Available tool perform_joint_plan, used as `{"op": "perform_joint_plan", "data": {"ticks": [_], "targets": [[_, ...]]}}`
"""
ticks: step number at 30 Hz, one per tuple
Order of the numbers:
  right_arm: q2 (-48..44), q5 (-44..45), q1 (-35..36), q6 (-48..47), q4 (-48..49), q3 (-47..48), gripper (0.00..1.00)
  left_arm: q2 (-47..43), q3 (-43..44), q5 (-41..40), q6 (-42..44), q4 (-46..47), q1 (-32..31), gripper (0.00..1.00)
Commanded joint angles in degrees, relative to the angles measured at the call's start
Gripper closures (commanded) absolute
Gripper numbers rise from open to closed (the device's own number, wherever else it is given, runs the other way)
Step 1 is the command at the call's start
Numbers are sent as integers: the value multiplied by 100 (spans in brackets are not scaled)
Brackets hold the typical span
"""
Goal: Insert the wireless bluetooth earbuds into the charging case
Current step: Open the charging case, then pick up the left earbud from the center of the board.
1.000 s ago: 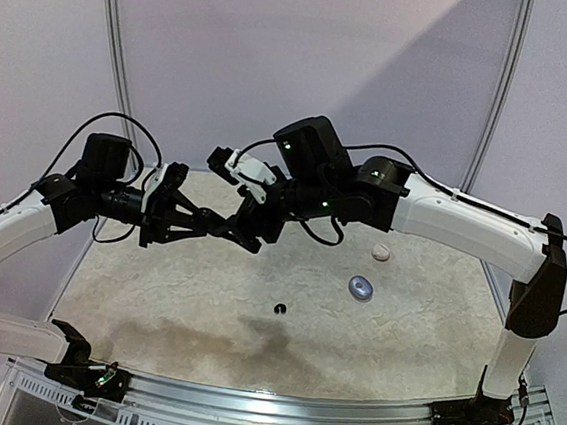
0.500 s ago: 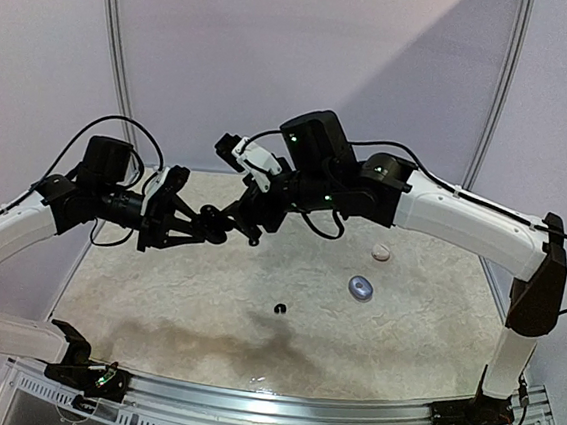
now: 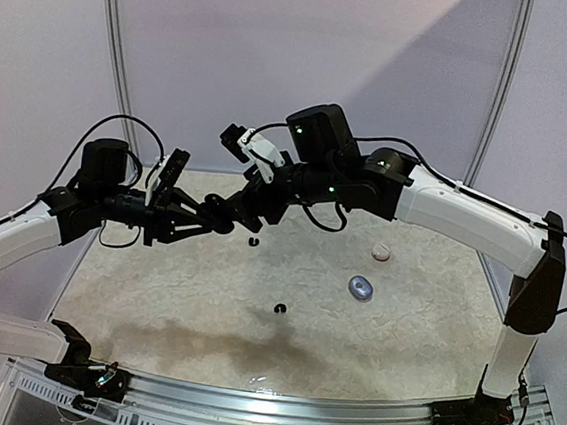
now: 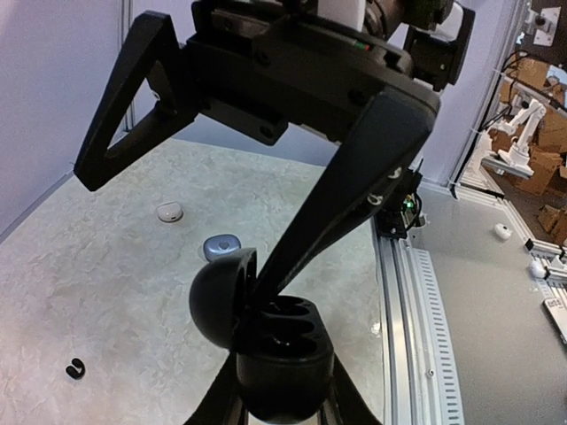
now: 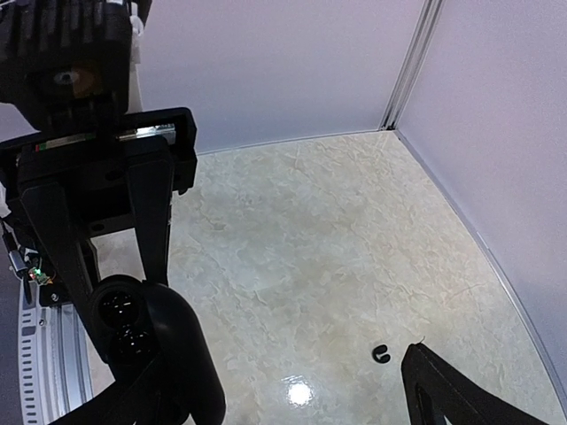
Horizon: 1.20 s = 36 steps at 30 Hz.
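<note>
A glossy black, rounded charging case (image 4: 266, 354) with its hinged lid flipped open sits low in the centre of the left wrist view, pinched in the left claw (image 3: 225, 219); it is held up off the pale marbled table (image 3: 175, 293) with its two empty wells facing outward, which I judge is meant to present them for loading. The right claw (image 3: 253, 213) sits just beside the case in the middle of the top view; its black fingers (image 4: 328, 204) reach down toward the lid edge, apparently to steady or hold it open, though whether they pinch anything I cannot tell.

The buds are not yet in the case: one tiny glossy black earbud (image 3: 278, 307) lies on the table at lower centre of the top view, and another small dark speck (image 3: 253, 241) shows just under the claws, too small to be sure of. Right of centre lie a grey-blue pebble-shaped case (image 3: 361, 287) and a whitish pebble-shaped case (image 3: 381, 251), well apart from the claws.
</note>
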Motion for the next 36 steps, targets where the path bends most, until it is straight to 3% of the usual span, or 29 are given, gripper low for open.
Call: {"op": "perform_joint_plan", "data": {"ticks": [1,13,19,27,29,33,36], "targets": [[48,-308,-71,157,123,40,9,11,-94,37,-541,508,-12,100],[-476,-903,-433,1142,1241,-531,8,25,-201,-213,-740,635,37,100],[-754,-1004,-820,1905,1162,-1052,1,-24,-308,-400,-1002,891,107,100],[-939,-980,-1150,2687,824,-1820,2,-95,-419,-524,-1097,1031,145,100],[-695,-468,-1154,2731,59,-1655,10,-140,-458,-575,-1111,1053,151,100],[202,201,-1162,3059,-1883,-793,53,-245,-530,-673,-1134,1093,172,100],[1004,215,-1133,3329,-2840,-181,59,-290,-574,-681,-1144,1147,183,100]]}}
